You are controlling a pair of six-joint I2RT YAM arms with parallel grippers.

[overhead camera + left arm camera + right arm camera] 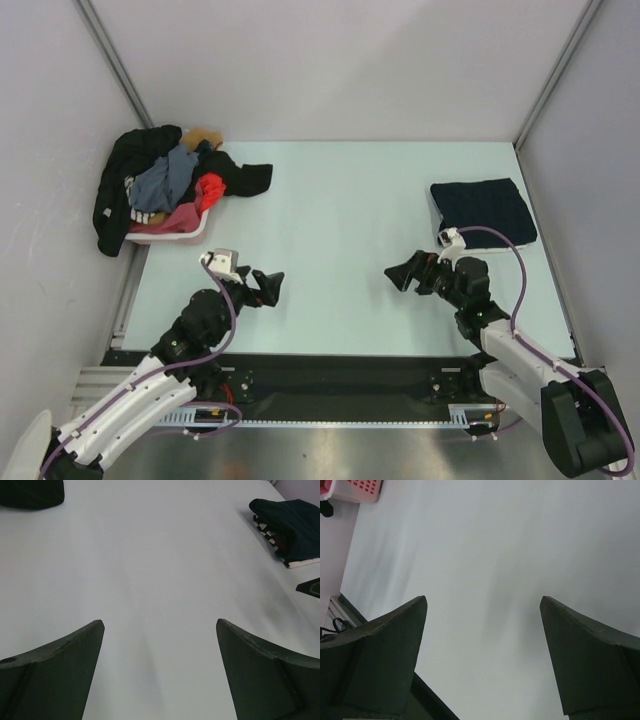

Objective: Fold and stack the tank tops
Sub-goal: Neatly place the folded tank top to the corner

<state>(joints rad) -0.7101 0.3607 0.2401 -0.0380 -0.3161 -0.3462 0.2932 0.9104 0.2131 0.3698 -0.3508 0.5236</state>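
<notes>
Holding left end effector [270,288] and right end effector [403,273] spread, empty, above surface [340,200]. Risking knocking folded far-right tops [483,210] askew by sweeping too near.

Stacked tank tops [483,210] at far right of the table [350,220]; basket [178,234] of clothes [160,180] far left.

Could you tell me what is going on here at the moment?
Neither arm is handling anything. The left hand and right hand are both open and empty over bare table. A folded stack of tank tops, dark one on top, lies at the far right. A pink basket heaped with clothes sits at the far left.
</notes>
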